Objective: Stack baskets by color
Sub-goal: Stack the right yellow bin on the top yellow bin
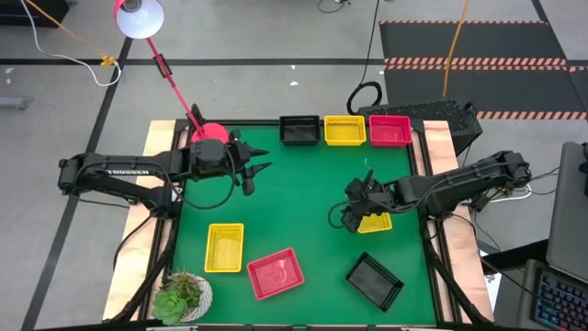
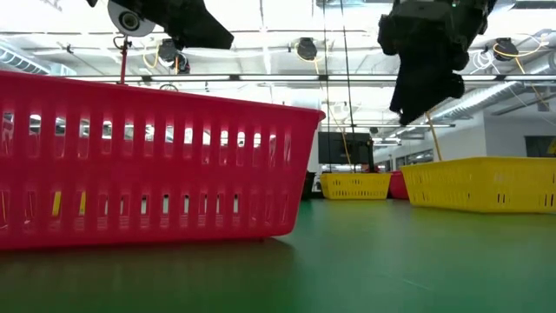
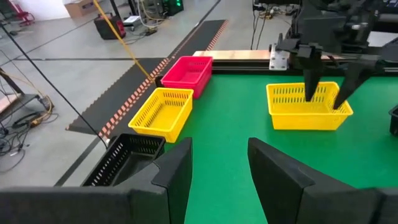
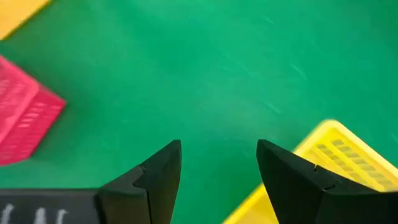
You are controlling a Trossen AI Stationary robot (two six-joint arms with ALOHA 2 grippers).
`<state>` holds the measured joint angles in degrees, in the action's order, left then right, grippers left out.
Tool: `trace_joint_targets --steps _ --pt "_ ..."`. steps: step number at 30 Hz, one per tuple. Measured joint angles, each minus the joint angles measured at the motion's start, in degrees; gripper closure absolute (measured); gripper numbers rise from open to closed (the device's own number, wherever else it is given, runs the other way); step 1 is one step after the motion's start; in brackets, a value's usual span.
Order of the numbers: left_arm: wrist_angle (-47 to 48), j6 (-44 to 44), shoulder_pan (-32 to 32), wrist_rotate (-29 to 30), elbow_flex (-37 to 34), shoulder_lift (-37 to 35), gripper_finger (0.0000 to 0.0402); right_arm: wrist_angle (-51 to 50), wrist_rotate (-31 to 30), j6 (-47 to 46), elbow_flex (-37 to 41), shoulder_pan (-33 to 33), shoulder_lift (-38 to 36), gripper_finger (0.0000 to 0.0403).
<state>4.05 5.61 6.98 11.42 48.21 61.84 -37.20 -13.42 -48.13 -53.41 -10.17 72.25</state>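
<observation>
Across the green bench (image 1: pixel 303 211), black, yellow and pink baskets sit lined up along the far edge as stack bases. Right gripper (image 1: pixel 354 213), jaws apart and empty, hovers beside a loose yellow basket (image 1: pixel 375 222) near the right edge, likely lining up a pick. Left gripper (image 1: pixel 254 172) waits near the far-left corner, jaws open, empty.

Open green mat (image 1: pixel 294 198) through the middle: clear passage between the two arms. Far edge blocked by a row of black basket (image 1: pixel 299 131), yellow basket (image 1: pixel 344 131) and pink basket (image 1: pixel 390 131), side by side. Near side: yellow basket (image 1: pixel 224 247), pink basket (image 1: pixel 275 273), black basket (image 1: pixel 375 280), gaps between them. Potted plant (image 1: pixel 181 297) fills the near left corner.
</observation>
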Motion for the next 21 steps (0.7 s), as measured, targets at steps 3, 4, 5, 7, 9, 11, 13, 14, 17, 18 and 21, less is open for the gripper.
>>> trace_joint_targets --steps 3,4,5,7,9,11,13,14,17,18,21 --pt "0.1 0.0 0.0 0.0 0.0 0.0 0.0243 -5.2 0.4 -4.9 0.0 0.9 0.5 0.0198" --pt "0.1 0.0 0.0 0.0 0.0 0.0 0.0243 -6.6 0.5 -6.4 0.0 1.2 0.9 0.0198" --pt "0.1 -0.2 0.0 0.0 0.0 0.0 0.0243 -8.0 0.7 -7.7 0.0 1.3 1.2 0.0198" --pt "0.0 -0.2 0.0 0.0 0.0 0.0 0.0243 -10.0 0.9 -9.9 0.0 1.6 2.2 0.0198" --pt "0.0 -0.1 0.0 0.0 0.0 0.0 0.0243 -10.3 1.7 -10.7 0.0 1.9 3.2 0.0198" --pt "0.1 -0.1 0.0 -0.2 0.0 0.0 0.0243 -9.8 1.8 -11.1 0.0 2.0 4.6 0.0198" --pt "0.1 0.0 0.0 -0.9 0.0 0.0 0.0243 -9.4 2.7 -11.0 0.0 2.2 6.0 0.0198" --pt "0.1 0.1 0.0 -0.9 0.0 0.0 0.0243 -9.4 3.4 -11.0 0.0 2.3 6.9 0.0198" --pt "0.1 0.1 0.0 -0.9 0.0 0.0 0.0243 -9.5 4.8 -11.2 0.0 2.3 9.1 0.0198" --pt "0.0 0.1 0.0 -0.9 0.0 0.0 0.0243 -9.5 4.8 -11.2 0.0 2.3 9.8 0.0198" --pt "0.1 0.1 0.0 -0.9 0.0 0.0 0.0243 -9.6 4.8 -11.2 0.0 2.3 11.4 0.0198"
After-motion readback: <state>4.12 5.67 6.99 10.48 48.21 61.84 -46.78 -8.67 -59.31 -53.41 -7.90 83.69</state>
